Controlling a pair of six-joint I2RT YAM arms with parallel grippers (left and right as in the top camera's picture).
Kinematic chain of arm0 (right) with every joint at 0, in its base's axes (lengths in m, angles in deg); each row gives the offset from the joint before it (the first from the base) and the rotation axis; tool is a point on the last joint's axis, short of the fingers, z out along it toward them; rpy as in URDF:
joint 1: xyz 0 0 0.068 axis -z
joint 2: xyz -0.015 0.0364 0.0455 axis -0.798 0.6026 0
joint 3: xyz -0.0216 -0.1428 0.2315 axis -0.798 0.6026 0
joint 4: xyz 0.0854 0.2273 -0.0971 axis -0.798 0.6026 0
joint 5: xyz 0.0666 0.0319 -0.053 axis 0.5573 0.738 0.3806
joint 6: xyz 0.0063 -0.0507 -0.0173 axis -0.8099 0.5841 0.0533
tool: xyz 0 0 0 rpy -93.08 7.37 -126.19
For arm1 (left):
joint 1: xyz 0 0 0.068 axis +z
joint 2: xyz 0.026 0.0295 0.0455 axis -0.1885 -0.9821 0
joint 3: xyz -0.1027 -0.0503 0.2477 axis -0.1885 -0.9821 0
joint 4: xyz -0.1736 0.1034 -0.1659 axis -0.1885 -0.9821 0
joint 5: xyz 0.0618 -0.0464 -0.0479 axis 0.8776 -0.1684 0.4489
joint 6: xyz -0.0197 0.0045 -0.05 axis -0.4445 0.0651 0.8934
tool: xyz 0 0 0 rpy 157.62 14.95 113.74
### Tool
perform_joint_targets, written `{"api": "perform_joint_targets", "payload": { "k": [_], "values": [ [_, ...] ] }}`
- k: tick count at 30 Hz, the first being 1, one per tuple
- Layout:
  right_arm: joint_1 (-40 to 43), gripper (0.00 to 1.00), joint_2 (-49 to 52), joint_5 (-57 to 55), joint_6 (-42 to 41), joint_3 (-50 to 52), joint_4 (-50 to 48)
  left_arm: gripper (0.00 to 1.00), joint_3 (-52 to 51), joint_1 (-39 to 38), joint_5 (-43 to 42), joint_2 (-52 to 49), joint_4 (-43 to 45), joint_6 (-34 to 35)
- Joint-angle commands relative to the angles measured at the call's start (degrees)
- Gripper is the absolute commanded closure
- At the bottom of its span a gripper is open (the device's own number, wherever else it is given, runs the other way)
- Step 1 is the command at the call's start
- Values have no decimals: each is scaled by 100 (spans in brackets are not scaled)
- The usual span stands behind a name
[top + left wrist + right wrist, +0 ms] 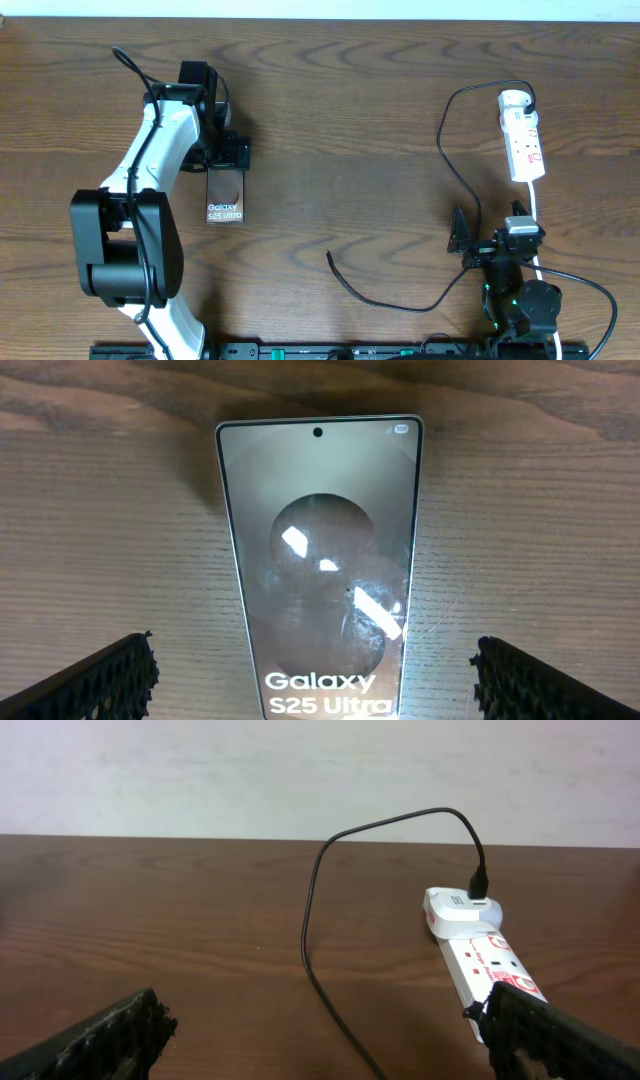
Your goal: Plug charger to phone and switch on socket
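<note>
- Where things are: phone (225, 196) lies flat on counter (350, 120), screen up, under L arm (150, 170). Charger (306, 935) starts at socket (524, 140) on far R side and loops over the wood. Its free tip (329, 255) lies loose btw phone & R arm (520, 300), well apart from phone.
- L end effector (312, 648): released, fingers (100, 680) spread wide above phone, not touching it.
- R end effector (320, 1015): released too, nothing in it. It faces socket; cable runs down toward the gap btw its fingers, no contact seen.
- Step in hand, my read: L pins phone so it can't skate, then R fetches the tip.
- L: close on the long edges, centred & low. Keep pads off the short edge by the lettering. Port prob. sits there, since lens hole (318, 432) is at the opposite end; port itself not visible.
- R: go for the tip, not mid-cable. Grip just behind connector so it sticks out straight; too far back & it'll likely flop.
- Connector orientation is too small to tell overhead, so check w/ wrist cam before pushing.
- Insert in line w/ phone's long axis, flat to counter, slow. An angled push would prob. shove phone or jam.
- Mind slack: drag gently so socket isn't tugged. Cable's other end looks seated in white plug block (460, 908).
- Switch comes last; red marks show on socket but I can't make out switch position.
</note>
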Motion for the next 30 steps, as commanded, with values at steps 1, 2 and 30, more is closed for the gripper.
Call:
{"api": "perform_joint_targets", "payload": {
  "k": [1,2,30],
  "values": [
    [-35,1,-20,-46,39,7,26,0,-9,31,-57,-22,-87,162],
    [-35,1,-20,-46,39,7,26,0,-13,31,-55,-22,-107,181],
    [-35,1,-20,-46,37,7,24,0,-710,28,-227,-22,444,184]
  ]
}}
